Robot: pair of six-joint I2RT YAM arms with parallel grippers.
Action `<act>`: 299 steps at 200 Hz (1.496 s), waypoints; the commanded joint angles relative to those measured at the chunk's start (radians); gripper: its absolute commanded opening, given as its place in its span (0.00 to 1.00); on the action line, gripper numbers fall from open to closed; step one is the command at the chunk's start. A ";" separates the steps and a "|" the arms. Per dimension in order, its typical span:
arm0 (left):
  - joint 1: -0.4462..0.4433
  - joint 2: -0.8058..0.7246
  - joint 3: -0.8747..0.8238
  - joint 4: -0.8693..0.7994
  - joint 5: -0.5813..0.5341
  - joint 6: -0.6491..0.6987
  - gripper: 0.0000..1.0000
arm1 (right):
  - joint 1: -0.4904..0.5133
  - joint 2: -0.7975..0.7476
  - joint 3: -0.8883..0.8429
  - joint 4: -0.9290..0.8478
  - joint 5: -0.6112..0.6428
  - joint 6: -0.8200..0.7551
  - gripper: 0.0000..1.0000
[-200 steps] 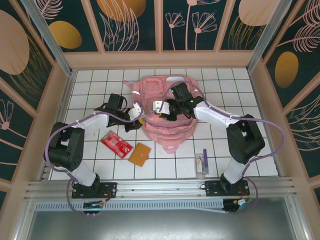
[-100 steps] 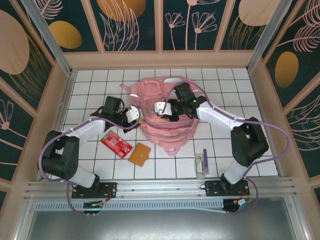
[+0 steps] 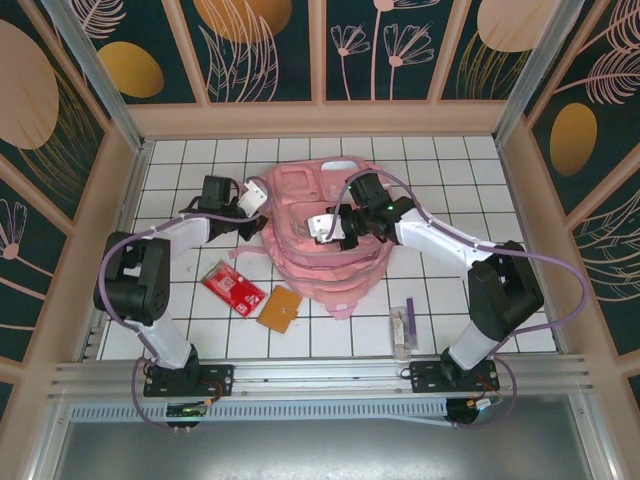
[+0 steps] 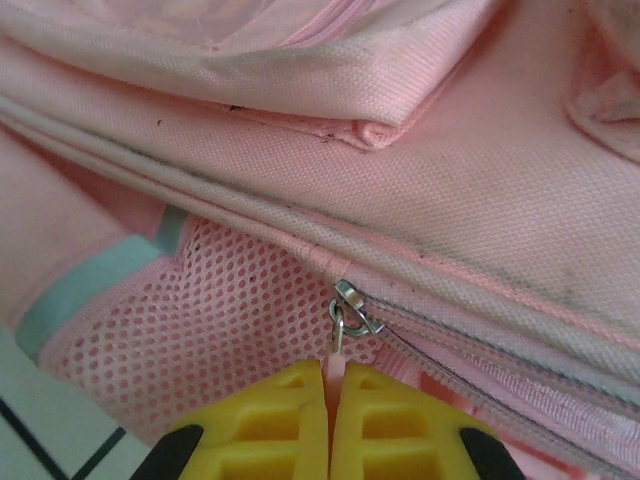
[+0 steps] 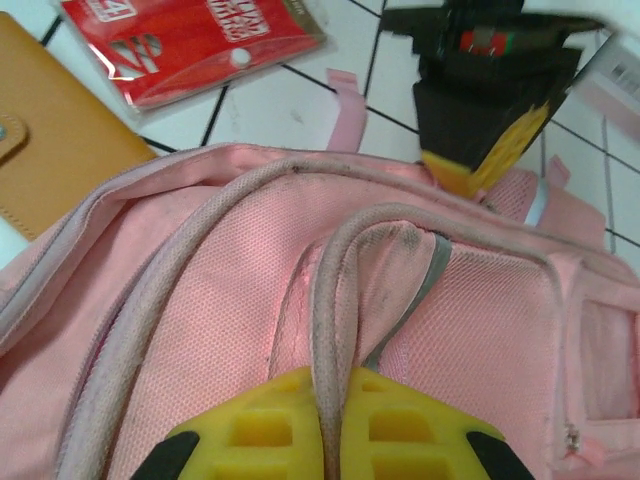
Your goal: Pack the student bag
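Observation:
The student bag (image 3: 325, 262), a big soft pink backpack, lies mid-table. At its left side my left gripper (image 3: 258, 199) is shut on the pink zipper pull (image 4: 337, 362), whose metal slider (image 4: 352, 305) sits at the end of a zip beside pink mesh. Over the bag's middle my right gripper (image 3: 328, 226) is shut on a raised, piped fold of the bag fabric (image 5: 335, 300). In the right wrist view the left gripper's fingers (image 5: 478, 162) show at the bag's far edge.
A red packet (image 3: 233, 287) and a brown wallet (image 3: 281, 308) lie on the white tiles left of the bag's front. A small clear case (image 3: 402, 330) lies to the front right. Wooden walls enclose the table.
My left gripper has travelled toward the far side along the bag's left edge with the zipper pull in it. The right gripper shifted slightly left, and the bag's top moved slightly left.

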 commanded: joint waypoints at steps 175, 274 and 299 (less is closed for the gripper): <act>-0.266 -0.337 -0.204 0.326 0.005 0.305 0.85 | -0.101 0.089 0.157 0.121 -0.265 0.433 0.00; -0.307 -0.246 -0.032 0.488 -0.125 -0.150 0.00 | -0.208 -0.403 -0.333 0.709 0.636 1.436 0.99; -0.296 -0.224 0.008 0.573 -0.162 -0.326 0.00 | -0.265 -0.495 -0.272 0.313 0.675 1.650 0.99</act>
